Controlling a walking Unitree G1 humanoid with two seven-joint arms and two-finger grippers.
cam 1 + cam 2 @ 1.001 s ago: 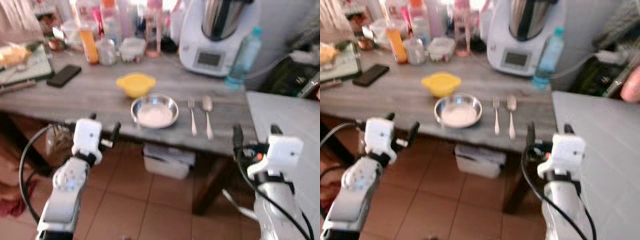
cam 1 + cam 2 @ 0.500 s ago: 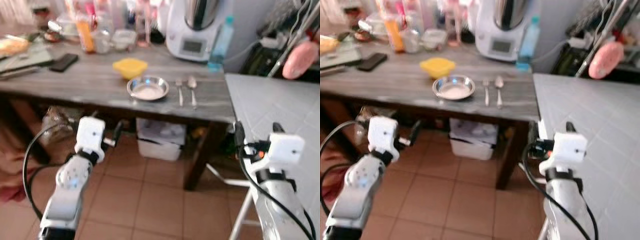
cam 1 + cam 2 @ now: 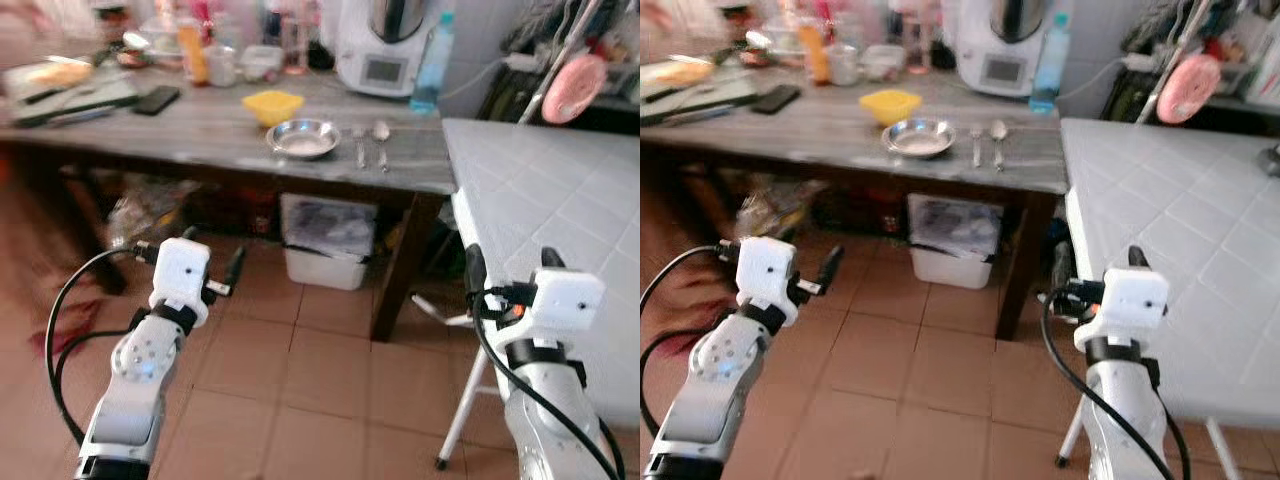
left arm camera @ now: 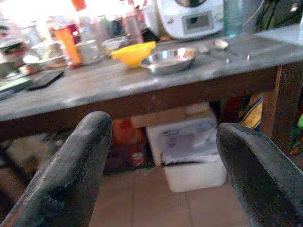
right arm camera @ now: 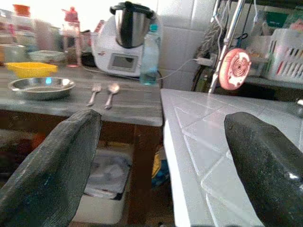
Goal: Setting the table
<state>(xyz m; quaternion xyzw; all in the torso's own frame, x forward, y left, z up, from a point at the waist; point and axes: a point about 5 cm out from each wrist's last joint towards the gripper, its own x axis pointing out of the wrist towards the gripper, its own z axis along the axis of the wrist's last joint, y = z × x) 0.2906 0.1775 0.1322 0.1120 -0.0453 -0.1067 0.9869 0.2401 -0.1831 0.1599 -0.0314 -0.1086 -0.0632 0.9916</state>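
A shiny metal bowl point(image 3: 303, 138) rests near the front edge of the grey wooden table point(image 3: 150, 140), with a yellow bowl point(image 3: 273, 105) just behind it. A fork point(image 3: 359, 148) and a spoon point(image 3: 381, 140) lie side by side to its right. My left gripper point(image 3: 212, 255) is held high over the floor tiles, well short of the table, open and empty. My right gripper point(image 3: 512, 265) is raised at the same height beside the white table, open and empty too. In the left wrist view, the metal bowl point(image 4: 171, 58) sits between the spread fingers point(image 4: 71, 175).
A white tiled table point(image 3: 560, 220) on thin legs stands close at my right. A white kitchen machine point(image 3: 385, 45), a water bottle point(image 3: 430, 50), a phone point(image 3: 155, 98) and several jars crowd the wooden table's back. A white box point(image 3: 325, 240) sits beneath it.
The whole picture has shifted: the camera has drawn back, so the wooden table is now smaller and farther off, with more floor showing. Both grippers hold the same open pose.
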